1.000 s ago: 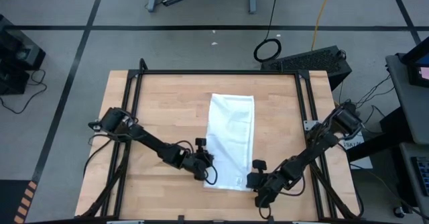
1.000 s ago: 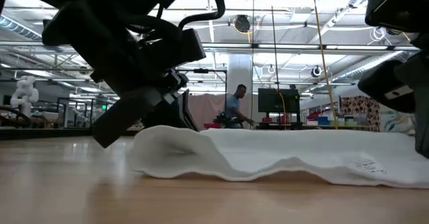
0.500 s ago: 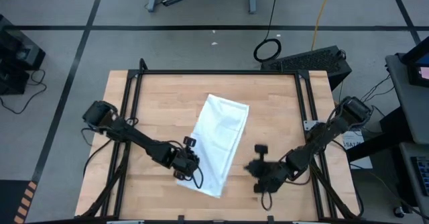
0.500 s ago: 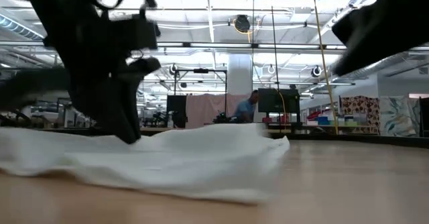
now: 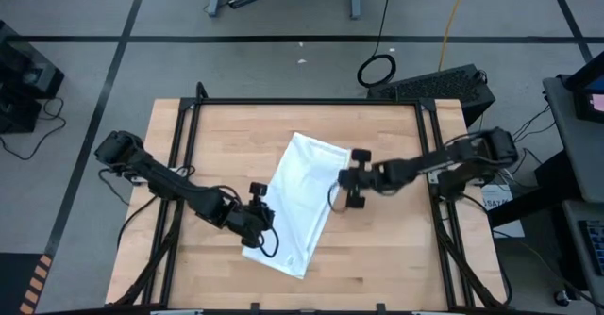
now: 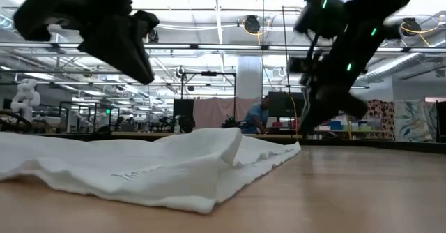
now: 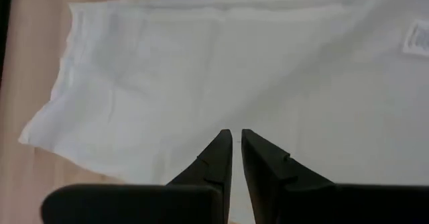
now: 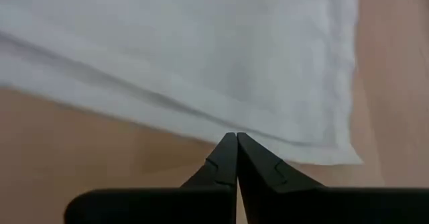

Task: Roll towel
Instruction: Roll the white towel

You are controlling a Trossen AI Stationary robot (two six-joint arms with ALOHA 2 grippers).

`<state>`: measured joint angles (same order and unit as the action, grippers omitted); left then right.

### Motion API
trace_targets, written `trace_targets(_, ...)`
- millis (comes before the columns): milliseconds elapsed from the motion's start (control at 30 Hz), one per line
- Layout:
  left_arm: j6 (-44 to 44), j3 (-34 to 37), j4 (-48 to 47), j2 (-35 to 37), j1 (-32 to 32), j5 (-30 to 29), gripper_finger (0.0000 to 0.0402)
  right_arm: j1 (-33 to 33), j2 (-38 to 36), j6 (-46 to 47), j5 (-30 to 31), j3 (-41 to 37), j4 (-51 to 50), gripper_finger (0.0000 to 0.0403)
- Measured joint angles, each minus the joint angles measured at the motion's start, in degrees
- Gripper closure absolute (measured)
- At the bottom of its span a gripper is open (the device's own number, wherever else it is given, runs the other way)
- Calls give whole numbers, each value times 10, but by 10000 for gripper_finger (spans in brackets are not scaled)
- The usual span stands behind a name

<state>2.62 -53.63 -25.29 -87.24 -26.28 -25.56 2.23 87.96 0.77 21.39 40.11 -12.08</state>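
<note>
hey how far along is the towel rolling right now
Barely started. The towel lies flat and skewed on the table, with no roll formed. The left tool sits over its near left edge, nearly shut, while the right tool, shut, sits at its right edge. All the rolling is still left.

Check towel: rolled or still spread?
Spread. The towel lies flat and skewed on the table, one corner flipped over, no roll started.

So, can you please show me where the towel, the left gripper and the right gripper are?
towel [image 5: 300, 207]: high view, middle of the white cloth.
left gripper [image 7: 235, 143]: left wrist view, between the two dark fingertips, over the cloth.
right gripper [image 8: 236, 143]: right wrist view, at the shut fingertips, by the cloth's edge.
</note>
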Motion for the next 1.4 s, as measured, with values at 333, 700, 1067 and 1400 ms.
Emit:
trace_targets(333, -1, 60, 121, -7, 23, -7, 359, -183, 0, 7, -130, -47, 115, 359)
trace_targets(700, -19, 87, 176, -7, 59, -23, 360, -225, 0, 9, -209, -46, 110, 283)
trace_targets(1067, -16, 90, 177, -7, 60, -20, 360, -229, 0, 31, -213, -60, 134, 288)
trace_targets(1400, -16, 90, 178, -6, 60, -19, 359, -229, 23, 39, -214, -65, 159, 289)
